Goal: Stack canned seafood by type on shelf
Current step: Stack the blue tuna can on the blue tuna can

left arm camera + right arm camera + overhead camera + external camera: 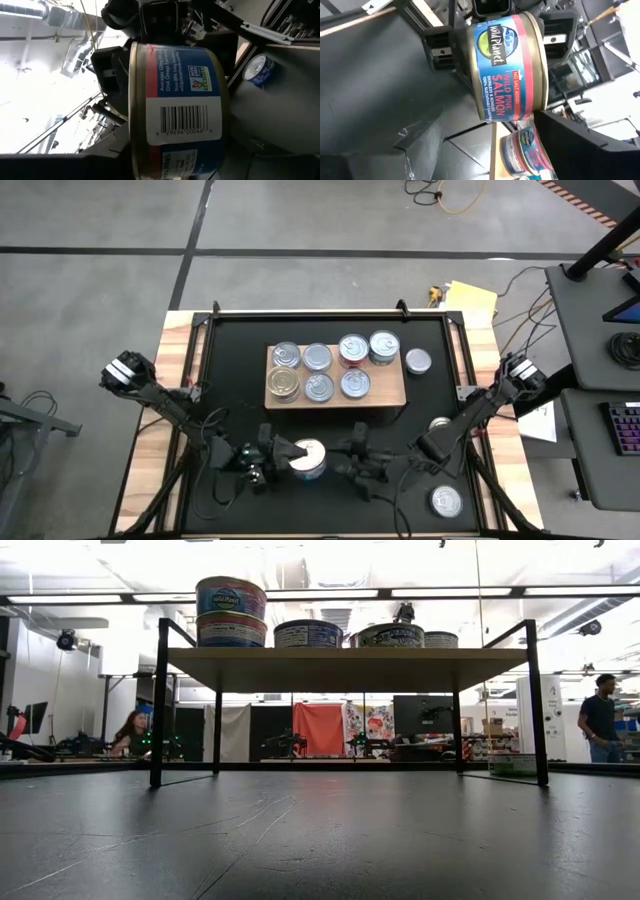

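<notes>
Left tool (pixel 277 452) clamps one salmon can (pixel 307 459) near the worktop's (pixel 230 370) front edge. Right tool (pixel 345 459) is beside it, fingers closed, gripping the same can. Shelf (pixel 385 392) has seven cans visible; three more lie loose on the worktop.

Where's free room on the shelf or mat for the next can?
The shelf has a bare patch at its front right corner, beside the front row of cans. The mat is bare left of the shelf. It is crowded in front, where both tools meet at the salmon can.
</notes>
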Available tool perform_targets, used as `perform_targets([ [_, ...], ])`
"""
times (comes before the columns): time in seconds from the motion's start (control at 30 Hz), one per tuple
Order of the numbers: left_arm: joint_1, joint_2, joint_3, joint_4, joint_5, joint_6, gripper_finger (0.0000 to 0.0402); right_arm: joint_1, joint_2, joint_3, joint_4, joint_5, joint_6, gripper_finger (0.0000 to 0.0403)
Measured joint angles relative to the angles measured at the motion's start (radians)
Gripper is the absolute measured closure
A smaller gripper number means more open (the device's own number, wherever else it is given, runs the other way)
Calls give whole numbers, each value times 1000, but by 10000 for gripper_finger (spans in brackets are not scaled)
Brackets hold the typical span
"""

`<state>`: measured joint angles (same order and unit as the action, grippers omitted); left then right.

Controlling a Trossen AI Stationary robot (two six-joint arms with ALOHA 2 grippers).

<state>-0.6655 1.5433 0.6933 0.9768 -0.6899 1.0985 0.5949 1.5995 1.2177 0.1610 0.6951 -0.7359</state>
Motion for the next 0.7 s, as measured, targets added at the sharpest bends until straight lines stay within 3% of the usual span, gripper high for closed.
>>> perform_targets([
  [0.33,1,6,-1,-6,-78,-19,229,7,-14,14,7,91,25,109],
  [0.7,1,8,4,21,4,-26,229,-3,-14,17,25,-6,19,126],
])
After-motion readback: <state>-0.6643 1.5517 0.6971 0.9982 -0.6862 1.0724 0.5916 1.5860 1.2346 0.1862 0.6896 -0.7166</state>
